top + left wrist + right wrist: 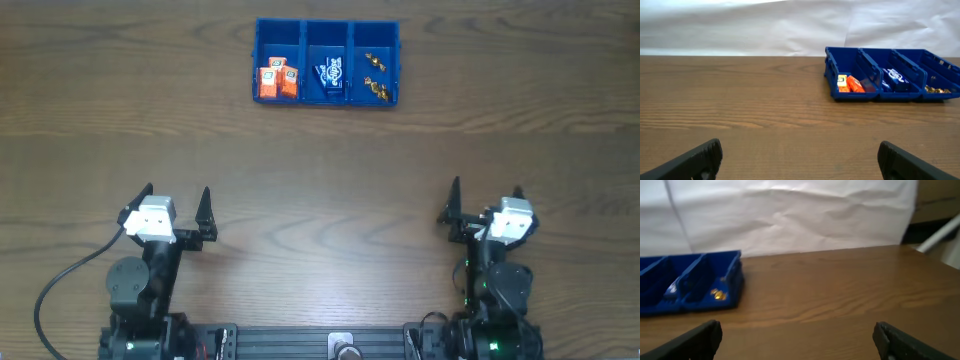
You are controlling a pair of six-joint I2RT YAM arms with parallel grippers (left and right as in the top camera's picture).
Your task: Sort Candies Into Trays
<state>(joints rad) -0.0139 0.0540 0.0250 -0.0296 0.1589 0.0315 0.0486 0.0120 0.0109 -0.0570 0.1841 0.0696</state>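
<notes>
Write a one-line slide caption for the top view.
Left arm and right arm, jaws open; blue tray holds orange, blue and gold candies, sorted by compartment.

Blue tray (304,45), orange candies (278,82), blue-and-white candies (328,74), seemingly gold candies (381,91), brown wood-grain table (320,150), white backdrop (740,30)

3-bin tray (700,304) cut by edge, gold candies (717,295) too small to count

A brown wood-grain desk (320,150) spread wide. Behind its far edge hung a creased white sheet (790,215). A pale bar (940,236) slanted beside the sheet.
</notes>
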